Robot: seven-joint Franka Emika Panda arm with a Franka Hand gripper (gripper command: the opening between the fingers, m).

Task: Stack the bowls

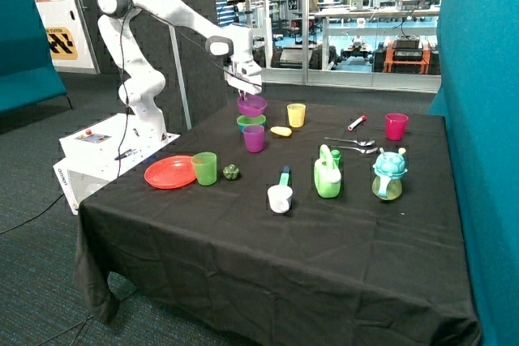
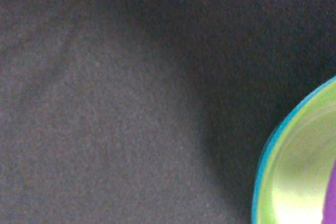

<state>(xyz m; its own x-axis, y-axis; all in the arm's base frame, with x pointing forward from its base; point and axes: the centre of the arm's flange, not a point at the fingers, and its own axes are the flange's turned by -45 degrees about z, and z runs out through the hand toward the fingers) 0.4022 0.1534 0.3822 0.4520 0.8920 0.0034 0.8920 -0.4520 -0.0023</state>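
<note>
My gripper (image 1: 242,93) is shut on the far rim of the purple bowl (image 1: 253,105) and holds it tilted just above the lime green bowl (image 1: 250,121), at the back of the black-clothed table (image 1: 243,232). The wrist view shows the green bowl (image 2: 294,171) nested inside the blue bowl, of which only the rim (image 2: 262,166) shows. A sliver of the purple bowl (image 2: 331,198) shows at that picture's edge. My fingers do not show in the wrist view.
A purple cup (image 1: 254,138) stands right in front of the bowls. A yellow cup (image 1: 296,114) and a yellow piece (image 1: 280,131) are beside them. A green cup (image 1: 204,168) and an orange-red plate (image 1: 168,173) sit nearer the robot base. Spoons (image 1: 353,143), a green watering can (image 1: 328,176) and a pink cup (image 1: 396,126) lie further along.
</note>
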